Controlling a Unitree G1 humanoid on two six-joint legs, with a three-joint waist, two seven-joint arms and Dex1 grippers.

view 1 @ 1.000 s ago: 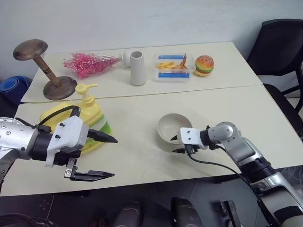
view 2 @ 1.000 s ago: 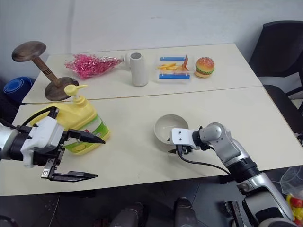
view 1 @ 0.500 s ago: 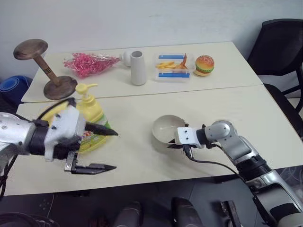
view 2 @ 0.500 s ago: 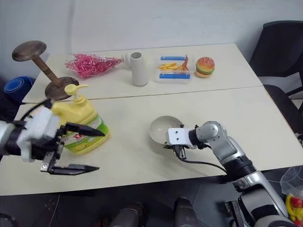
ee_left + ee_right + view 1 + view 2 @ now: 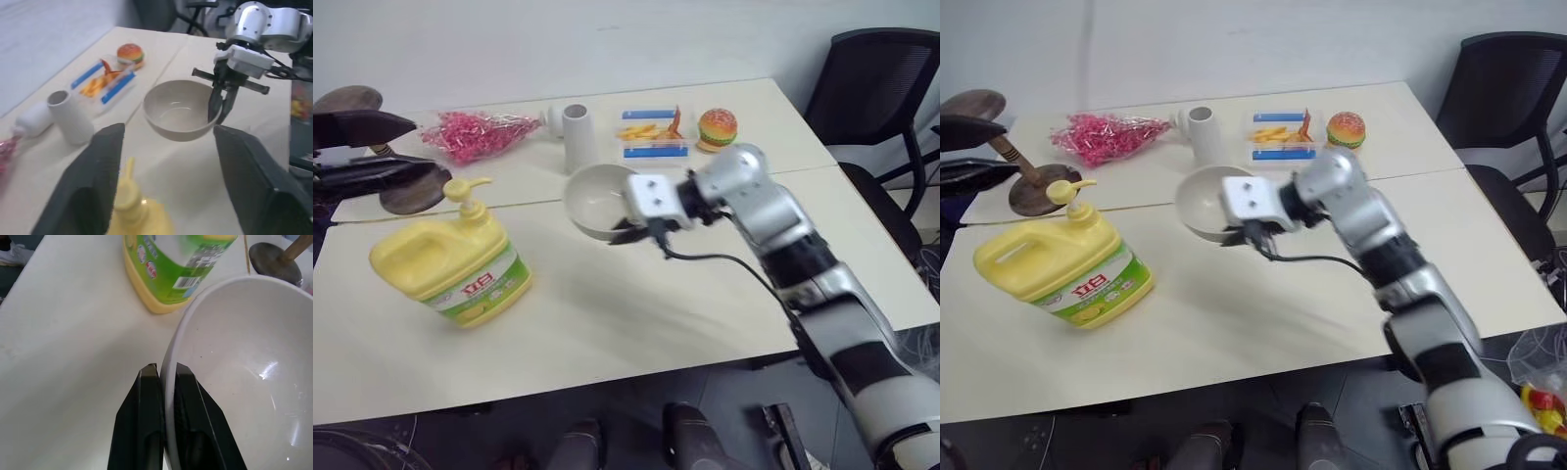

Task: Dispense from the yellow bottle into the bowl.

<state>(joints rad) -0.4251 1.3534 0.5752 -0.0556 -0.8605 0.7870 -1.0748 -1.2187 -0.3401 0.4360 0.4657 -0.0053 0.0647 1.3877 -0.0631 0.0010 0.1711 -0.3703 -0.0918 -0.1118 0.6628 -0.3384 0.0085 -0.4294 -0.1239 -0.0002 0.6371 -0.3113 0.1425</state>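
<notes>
The right gripper [image 5: 1239,233] has lifted the bowl [image 5: 1203,201], pinching its rim, off the tabletop [image 5: 1263,313]. Pale, smooth, empty, it hangs at two o'clock from the squat yellow bottle [image 5: 1062,269]. The left gripper [image 5: 357,152] gapes empty.

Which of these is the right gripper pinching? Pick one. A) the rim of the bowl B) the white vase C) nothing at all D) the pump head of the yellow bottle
A: the right gripper has its two black fingers shut on the rim of the bowl, one inside and one outside the wall, and the bowl is lifted off the table, apart from the yellow bottle.
</notes>
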